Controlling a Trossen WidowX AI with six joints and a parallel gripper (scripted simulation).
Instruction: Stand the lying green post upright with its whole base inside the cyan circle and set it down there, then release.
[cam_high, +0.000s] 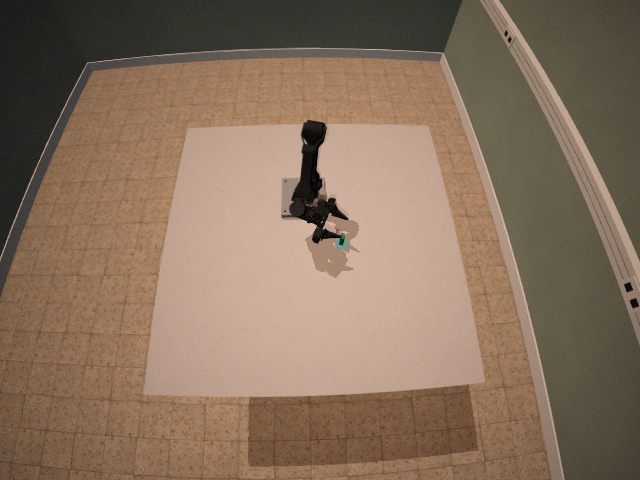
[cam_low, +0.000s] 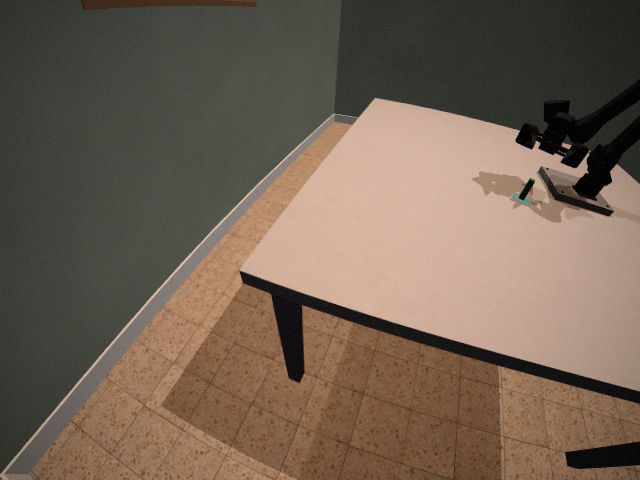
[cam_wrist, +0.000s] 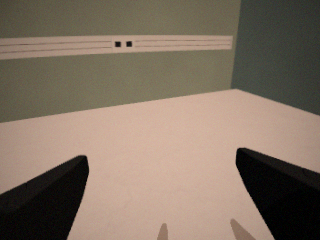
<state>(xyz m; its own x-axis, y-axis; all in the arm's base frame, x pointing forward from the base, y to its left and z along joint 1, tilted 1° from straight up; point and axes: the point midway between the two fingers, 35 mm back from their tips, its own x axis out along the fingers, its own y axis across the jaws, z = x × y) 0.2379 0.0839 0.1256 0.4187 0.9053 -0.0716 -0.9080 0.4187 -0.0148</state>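
The green post stands upright on the cyan circle on the table, close to the arm's base plate. It also shows in the top view, on the cyan circle. My gripper is open and empty, raised well above the post and apart from it. In the top view the gripper hangs over the spot beside the post. In the wrist view the two dark fingers stand wide apart with only bare table between them; the post is out of that view.
The arm's grey base plate sits just right of the circle. The table's near edge runs along the front, with tiled floor below. Green walls stand beyond the table.
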